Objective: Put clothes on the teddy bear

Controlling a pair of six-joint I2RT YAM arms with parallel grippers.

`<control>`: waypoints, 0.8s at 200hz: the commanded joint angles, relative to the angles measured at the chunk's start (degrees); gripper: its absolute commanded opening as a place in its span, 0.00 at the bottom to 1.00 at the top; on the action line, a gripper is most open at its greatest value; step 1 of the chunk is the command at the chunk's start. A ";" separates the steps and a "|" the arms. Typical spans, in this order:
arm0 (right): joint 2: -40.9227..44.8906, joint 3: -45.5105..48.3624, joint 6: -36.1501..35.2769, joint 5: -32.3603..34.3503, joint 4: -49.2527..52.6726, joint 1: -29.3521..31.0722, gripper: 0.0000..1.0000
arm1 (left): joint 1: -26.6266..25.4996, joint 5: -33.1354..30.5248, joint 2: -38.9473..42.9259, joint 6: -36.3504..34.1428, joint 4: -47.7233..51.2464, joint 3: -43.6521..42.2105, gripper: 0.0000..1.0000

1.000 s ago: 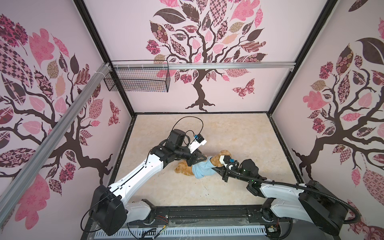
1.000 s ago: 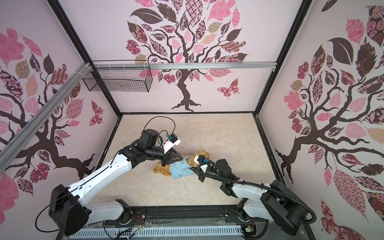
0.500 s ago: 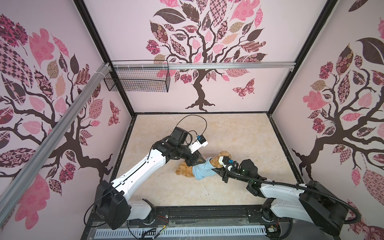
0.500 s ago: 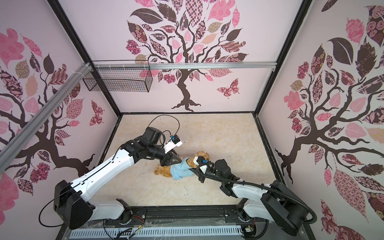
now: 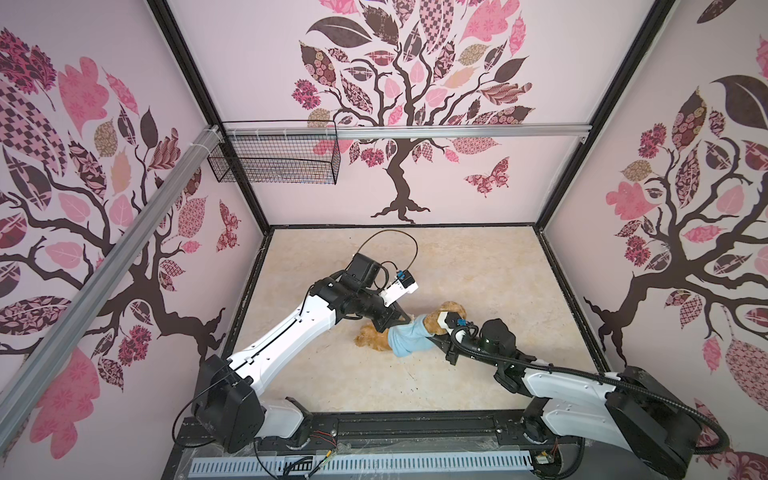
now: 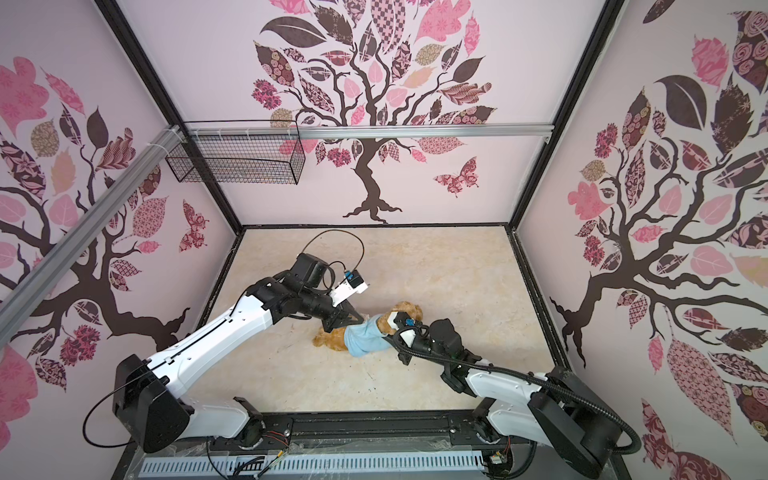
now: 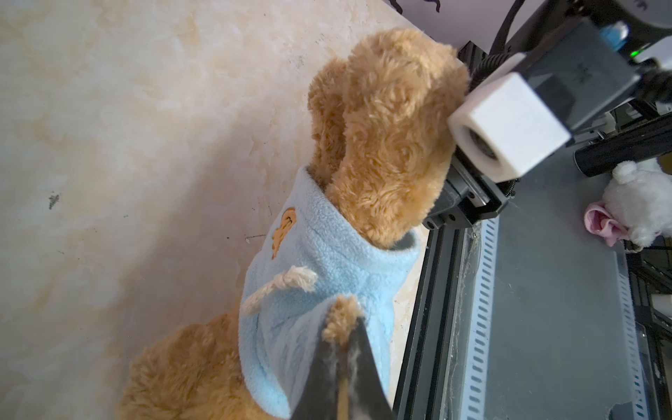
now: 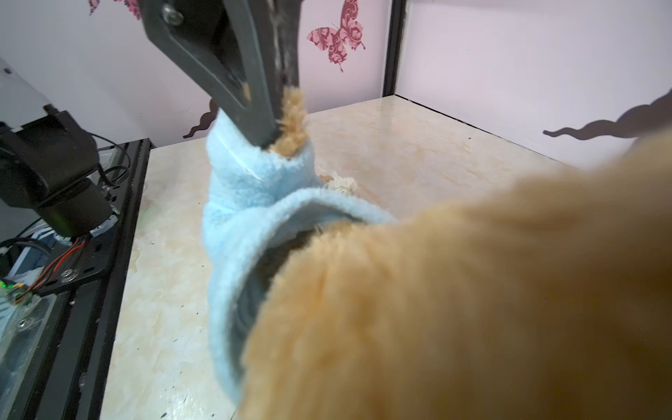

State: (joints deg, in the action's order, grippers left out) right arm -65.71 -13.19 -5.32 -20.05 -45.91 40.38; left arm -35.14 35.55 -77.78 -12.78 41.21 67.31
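Note:
The teddy bear lies on the marble table with a light blue shirt over its trunk. Its legs and head show outside the cloth. My left gripper is shut on the bear's paw, which pokes out of a sleeve. My right gripper reaches in under the head. Its fingers narrow to a wedge at the shirt's collar edge, and fur hides the tips in the right wrist view.
A wire basket hangs on the back wall rail. The black frame rail runs along the table's front edge. Past that edge lies a white and pink plush. A cream cord dangles from the shirt.
My left gripper has closed onto the paw at the sleeve opening, and its arm has shifted slightly toward the back. The right arm and the bear have stayed put.

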 commanded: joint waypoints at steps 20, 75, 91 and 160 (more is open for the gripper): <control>1.95 -1.91 13.81 15.33 13.18 -0.11 0.27 | 3.78 1.60 9.92 16.51 -26.13 -12.27 0.00; 12.92 -3.45 15.32 20.08 27.45 -0.07 0.54 | 6.39 1.90 8.09 16.32 -27.30 -15.51 0.00; 18.44 -4.37 13.37 21.61 30.29 -0.06 0.57 | 6.38 1.98 7.65 16.56 -27.61 -16.02 0.00; 16.62 -8.83 -2.43 13.15 15.77 7.95 0.75 | 6.39 5.37 6.29 18.12 -29.58 -16.76 0.00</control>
State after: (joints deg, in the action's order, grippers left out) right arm -43.59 -17.96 0.25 -2.66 -23.97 45.98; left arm -28.80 38.02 -71.22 4.05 15.57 51.64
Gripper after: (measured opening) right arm 0.709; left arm 0.048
